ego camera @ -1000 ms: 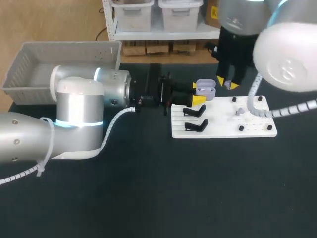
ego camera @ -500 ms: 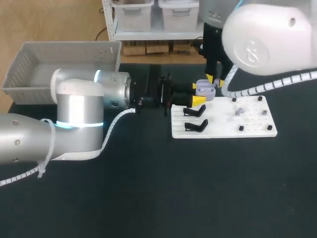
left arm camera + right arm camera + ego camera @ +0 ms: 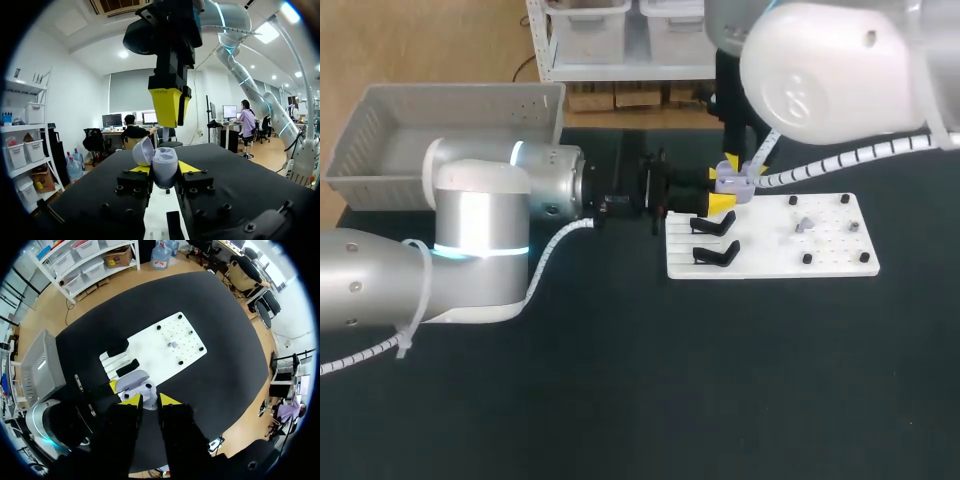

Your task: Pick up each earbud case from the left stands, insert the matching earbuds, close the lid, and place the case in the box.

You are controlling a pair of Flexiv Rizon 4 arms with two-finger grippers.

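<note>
A lavender earbud case [image 3: 736,181] with its lid open is held just off the far left corner of the white board [image 3: 820,255], and my left gripper [image 3: 721,196] is shut on it. In the left wrist view the case [image 3: 164,167] sits between the yellow fingertips [image 3: 188,166], lid [image 3: 142,150] tipped back. My right gripper [image 3: 741,164] hangs straight above the case, pointing down; it also shows in the left wrist view [image 3: 170,107]. From the right wrist, the case [image 3: 137,382] lies just ahead of my right gripper [image 3: 149,400]. A small grey earbud [image 3: 802,226] rests on the board.
Two black stands [image 3: 715,225] [image 3: 718,253] stand on the board's left end, and black pegs [image 3: 807,259] dot its right part. A grey basket [image 3: 380,135] sits at the far left, behind my left arm.
My right arm has swung left from over the board's far edge to above the open case. The left arm and the case have stayed still.
</note>
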